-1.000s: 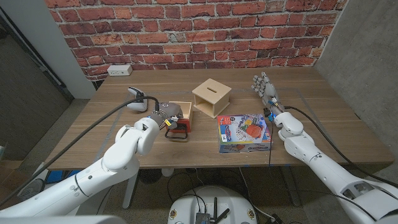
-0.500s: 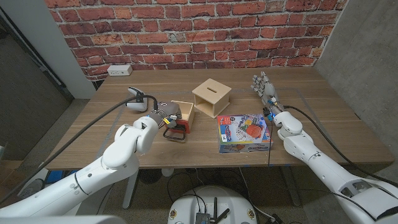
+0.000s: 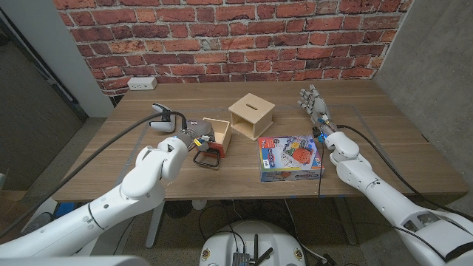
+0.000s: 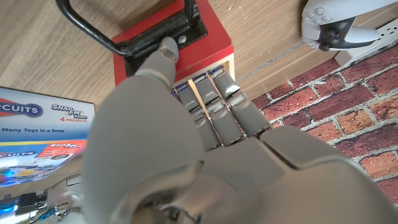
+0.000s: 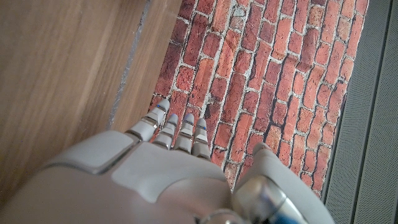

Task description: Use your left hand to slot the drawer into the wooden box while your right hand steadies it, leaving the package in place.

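Since the earlier frames the left hand (image 3: 194, 136) has edged closer onto the drawer (image 3: 213, 142), which itself has hardly shifted; right hand and package are unchanged. Drawer lies left of centre on the worktop (image 3: 133, 159), red front and black handle (image 3: 208, 162) toward the robot, close to the box (image 3: 251, 115) that stands behind and to its right. Judged rigid, light and smooth-sided: it should slide readily but could skid or jam if pushed askew, so the side walls or the handle look the soundest hold. Left hand is curled over the drawer's left side; whether it truly grips is not clear. Right hand (image 3: 313, 103) stands upright with fingers apart, holding nothing, right of the box and clear of it. Package (image 3: 290, 157) lies flat between the arms, near the front edge. Left wrist view alone shows a fingertip (image 4: 166, 48) touching the handle plate and fingers over the drawer's rim; head view alone shows the box and spacing.
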Robot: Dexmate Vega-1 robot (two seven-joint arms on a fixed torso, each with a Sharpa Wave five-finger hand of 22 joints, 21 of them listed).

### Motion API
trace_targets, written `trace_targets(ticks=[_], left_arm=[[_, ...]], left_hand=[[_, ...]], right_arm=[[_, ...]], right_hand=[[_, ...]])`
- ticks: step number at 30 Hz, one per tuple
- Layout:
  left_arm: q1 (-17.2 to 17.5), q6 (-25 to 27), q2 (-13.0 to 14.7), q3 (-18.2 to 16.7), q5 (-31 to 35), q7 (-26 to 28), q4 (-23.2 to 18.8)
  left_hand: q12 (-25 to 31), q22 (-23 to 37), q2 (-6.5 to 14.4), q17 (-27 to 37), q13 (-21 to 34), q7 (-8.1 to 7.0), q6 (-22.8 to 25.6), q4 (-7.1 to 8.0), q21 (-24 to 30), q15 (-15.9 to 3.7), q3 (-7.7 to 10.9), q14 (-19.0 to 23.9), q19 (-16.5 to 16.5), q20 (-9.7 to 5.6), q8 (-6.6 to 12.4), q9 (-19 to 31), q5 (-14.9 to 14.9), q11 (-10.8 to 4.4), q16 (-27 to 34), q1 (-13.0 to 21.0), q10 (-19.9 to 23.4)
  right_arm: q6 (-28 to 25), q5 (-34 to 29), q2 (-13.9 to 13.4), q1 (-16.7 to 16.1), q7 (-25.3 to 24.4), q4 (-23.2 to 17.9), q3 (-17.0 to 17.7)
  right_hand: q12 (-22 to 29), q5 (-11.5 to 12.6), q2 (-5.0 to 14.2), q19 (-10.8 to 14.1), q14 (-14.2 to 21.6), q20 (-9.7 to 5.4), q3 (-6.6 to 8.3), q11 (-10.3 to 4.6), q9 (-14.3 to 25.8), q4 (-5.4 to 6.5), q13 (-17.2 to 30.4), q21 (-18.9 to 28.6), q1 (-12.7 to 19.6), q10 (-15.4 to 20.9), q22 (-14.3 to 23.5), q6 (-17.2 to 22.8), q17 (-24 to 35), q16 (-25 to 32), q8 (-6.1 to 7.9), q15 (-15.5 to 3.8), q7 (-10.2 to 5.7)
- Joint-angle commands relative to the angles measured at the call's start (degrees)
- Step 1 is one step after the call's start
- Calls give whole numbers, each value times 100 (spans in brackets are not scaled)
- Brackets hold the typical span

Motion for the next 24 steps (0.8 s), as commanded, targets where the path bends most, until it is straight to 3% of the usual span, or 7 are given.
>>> trace_targets(ticks=[1,24], left_arm=[[-48,-105,148,-162,-377,-32,-136],[-363,-578,510,-303,-1241,-23,-97]], left_hand=[[17,2,125,38,30,8,73,2,30,-368,-17,78,51,-388,20,5,33,-19,16,42,71],[-41,2,148,25,47,-15,98,-1,-5,-365,-46,49,-36,-400,-13,18,30,5,-49,56,51]], right_arm=[[41,19,43,89,72,147,-15],[-35,-91,-131,10,-16,-164,-9]], right_hand=[[15,26,192,46,36,-49,62,-10,6,3,6,26,-3,8,13,39,-4,40,31,-201,-7],[14,26,194,47,36,-52,70,-18,6,13,6,24,-9,8,13,43,-26,46,25,-202,-1]])
